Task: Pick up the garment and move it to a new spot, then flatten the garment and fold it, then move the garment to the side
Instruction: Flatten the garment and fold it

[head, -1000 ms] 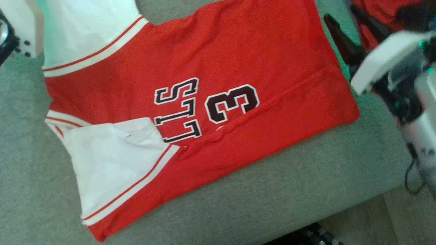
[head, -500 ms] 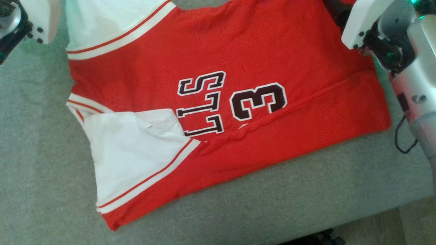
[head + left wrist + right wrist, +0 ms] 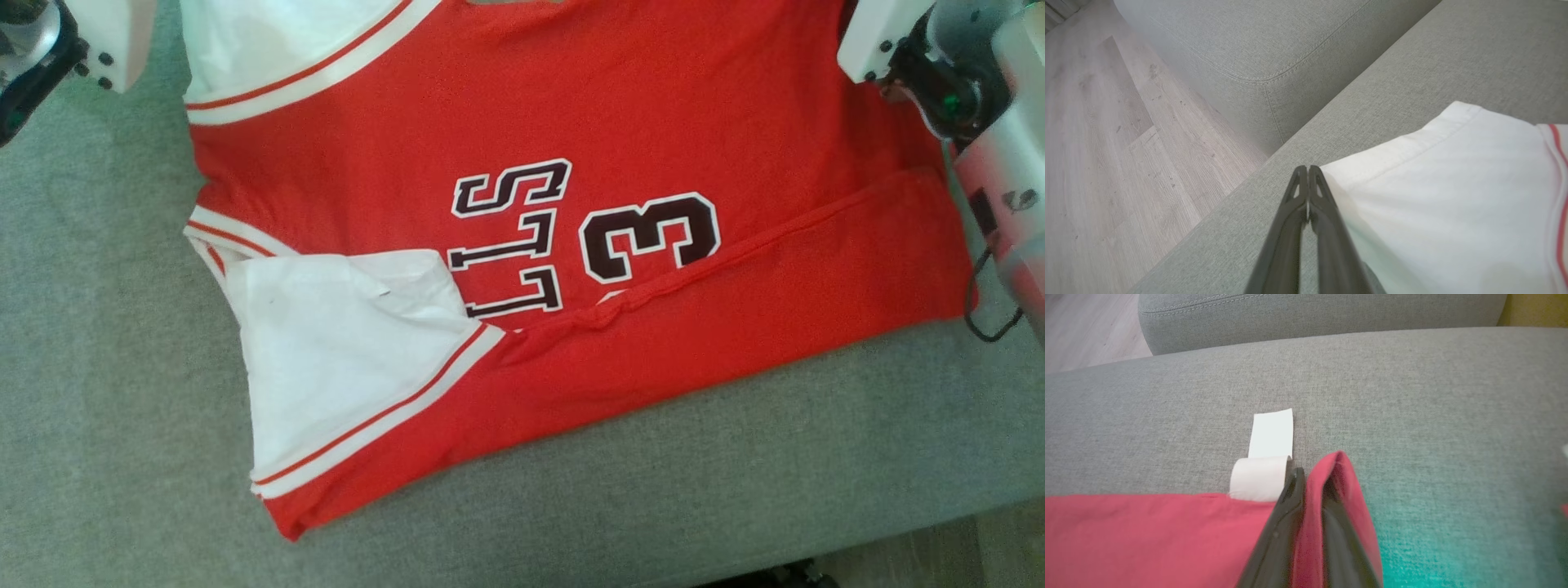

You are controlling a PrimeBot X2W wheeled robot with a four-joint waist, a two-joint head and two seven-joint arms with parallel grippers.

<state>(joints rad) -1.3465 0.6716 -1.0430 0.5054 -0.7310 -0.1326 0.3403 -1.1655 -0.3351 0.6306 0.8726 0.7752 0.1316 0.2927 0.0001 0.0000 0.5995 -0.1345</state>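
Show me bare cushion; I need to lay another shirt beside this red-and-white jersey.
Bare grey fabric cushion lies left of the red-and-white jersey and along its near edge. Crowded: its far corners, at the left gripper and right gripper.

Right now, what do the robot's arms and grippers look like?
The left gripper and right gripper each have two long dark fingers tapering to the tips. The left arm and right arm carry white covers with dark screws; the right is silver-grey with a looping black cable.
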